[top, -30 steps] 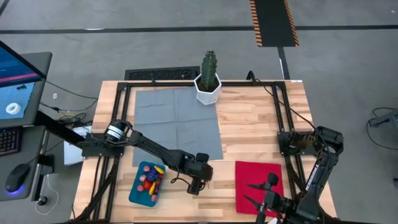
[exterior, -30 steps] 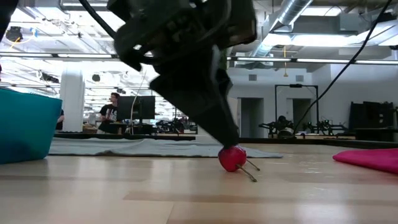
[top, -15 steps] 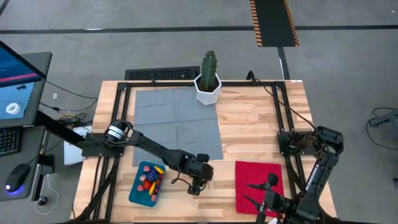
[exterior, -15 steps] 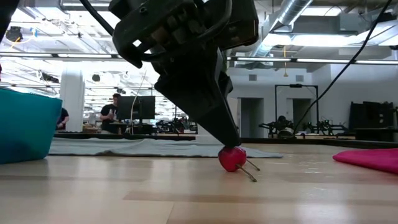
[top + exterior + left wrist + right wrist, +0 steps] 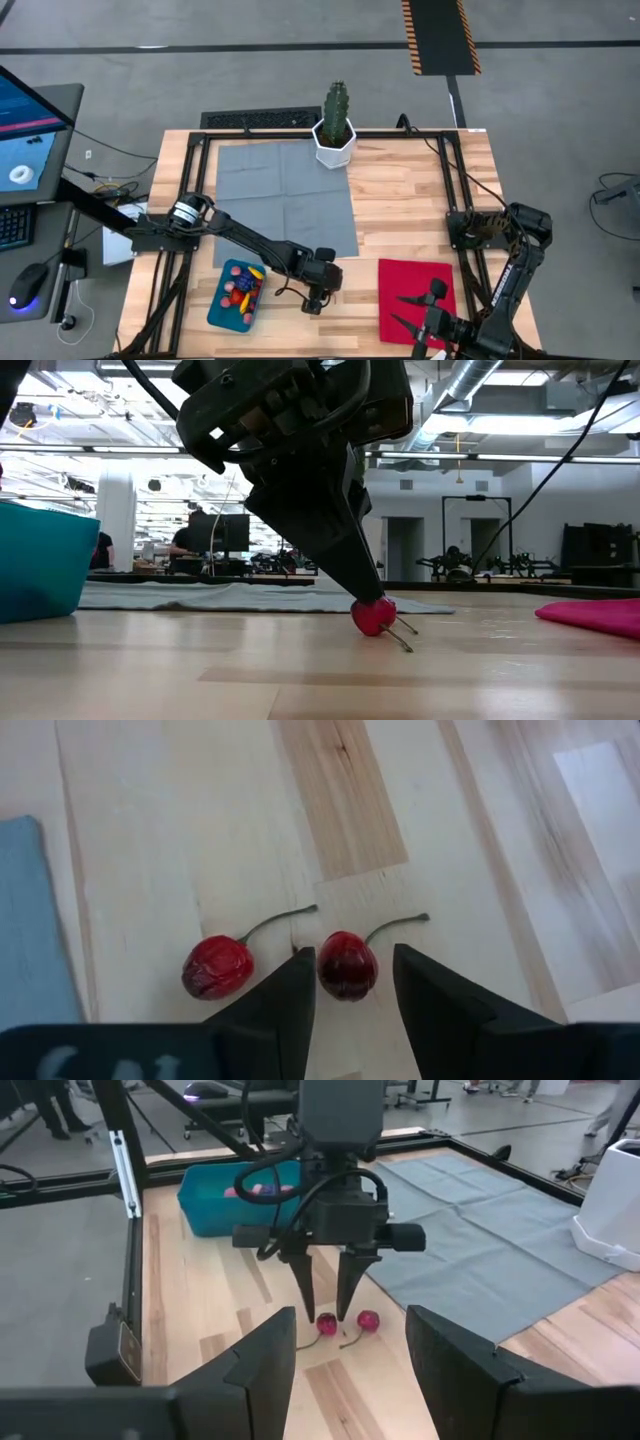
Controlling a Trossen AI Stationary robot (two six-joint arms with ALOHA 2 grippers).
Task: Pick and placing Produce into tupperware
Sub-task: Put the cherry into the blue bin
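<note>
A large workshop with ceiling lights, pipes and desks lies beyond the wooden table (image 5: 400,190), and a person (image 5: 190,540) sits far back at a monitor in the low view; on the table, a grey mat (image 5: 285,195) covers the far left part, a red cloth (image 5: 412,297) lies near the front on the right, and a green cactus in a white pot (image 5: 335,125) stands at the mat's far right corner; the teal tupperware (image 5: 222,310) sits at the front left, just off the mat's near edge, already holding several small red, pink and yellow produce pieces (image 5: 240,288); the left arm reaches across from the left, and the left gripper (image 5: 313,303) points down on the bare wood just right of the tupperware; its fingers (image 5: 290,995) are narrowed about one dark red cherry (image 5: 347,965), one finger touching it and the other with a thin gap showing, so a firm pinch cannot be told; a second, brighter red cherry (image 5: 217,967) lies just beside, outside the fingers, towards the mat's side; both cherries rest on the wood with stems trailing; the right gripper (image 5: 415,322) waits over the red cloth's near edge with its fingers (image 5: 265,1365) spread apart and holding nothing.
</note>
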